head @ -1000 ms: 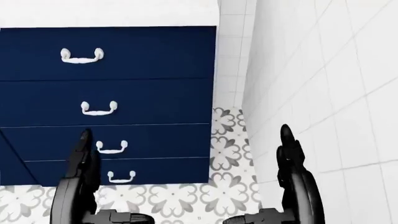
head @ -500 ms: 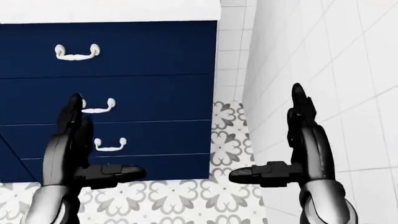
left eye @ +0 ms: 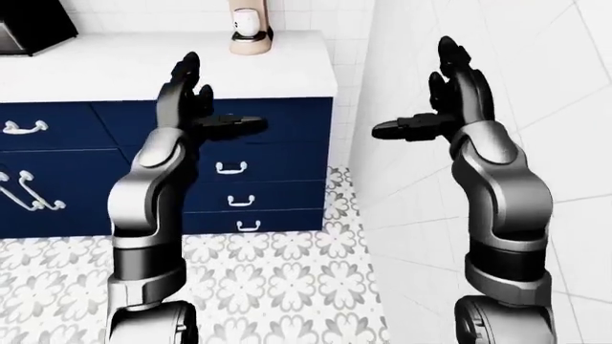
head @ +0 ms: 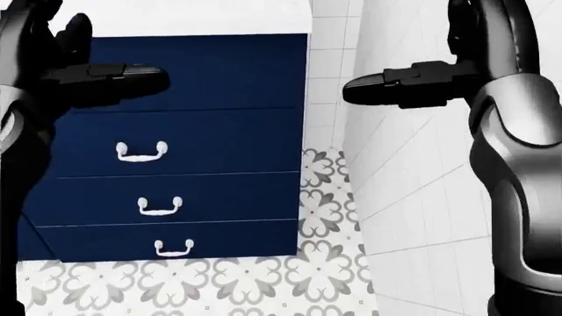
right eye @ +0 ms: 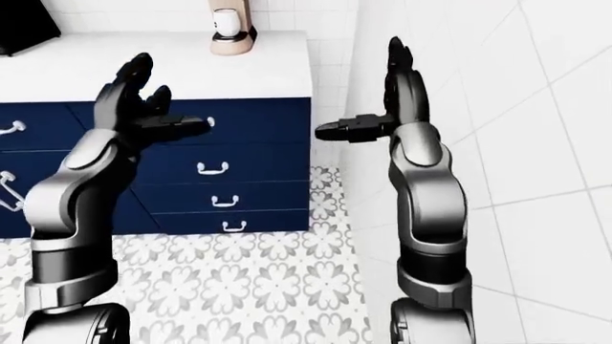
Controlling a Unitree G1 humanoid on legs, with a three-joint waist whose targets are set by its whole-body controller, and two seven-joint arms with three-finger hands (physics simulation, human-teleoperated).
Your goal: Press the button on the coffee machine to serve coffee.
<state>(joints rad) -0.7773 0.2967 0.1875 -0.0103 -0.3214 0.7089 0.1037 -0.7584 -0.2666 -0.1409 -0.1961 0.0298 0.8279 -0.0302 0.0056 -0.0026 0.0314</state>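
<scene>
The coffee machine (left eye: pixel 250 34) is a small beige unit with a white cup in it. It stands on the white counter (left eye: pixel 115 68) at the top of the left-eye view, far beyond both hands. My left hand (left eye: pixel 206 100) is raised in front of the drawers, fingers spread open and thumb pointing right, holding nothing. My right hand (left eye: pixel 425 100) is raised beside the tiled wall, open, thumb pointing left, and also empty. The machine's button is too small to make out.
Navy drawers (head: pixel 211 138) with white handles fill the cabinet under the counter. A white tiled wall (left eye: pixel 565 107) runs close along the right. A black appliance (left eye: pixel 29 25) sits at the counter's top left. The floor (left eye: pixel 278 279) has grey flower tiles.
Both arms have lifted. The hands have risen from the bottom of the head view to its top, staying open. The view of the drawers has barely shifted.
</scene>
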